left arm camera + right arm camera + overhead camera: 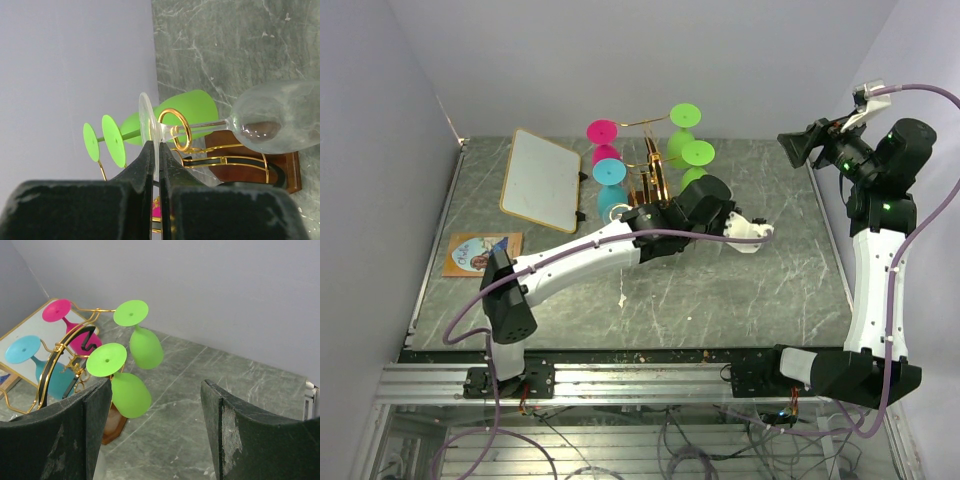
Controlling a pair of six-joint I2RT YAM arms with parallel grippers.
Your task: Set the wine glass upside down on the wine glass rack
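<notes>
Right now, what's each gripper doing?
Left gripper: closed on the clear wine glass, pinching its foot.
Right gripper: open, holding nothing.

Plain pale lilac walls (620, 60) enclose a grey-green marbled tabletop (740, 290), seemingly stone, under even light.

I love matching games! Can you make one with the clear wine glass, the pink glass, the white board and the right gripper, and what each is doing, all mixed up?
Things:
1. clear wine glass
2. pink glass
3. white board
4. right gripper

What each is doing:
A. open, holding nothing
B. lying flat on the table
C. foot pinched in the left gripper
D. hanging upside down on the wine glass rack

Pairs: 1-C, 2-D, 3-B, 4-A
</notes>
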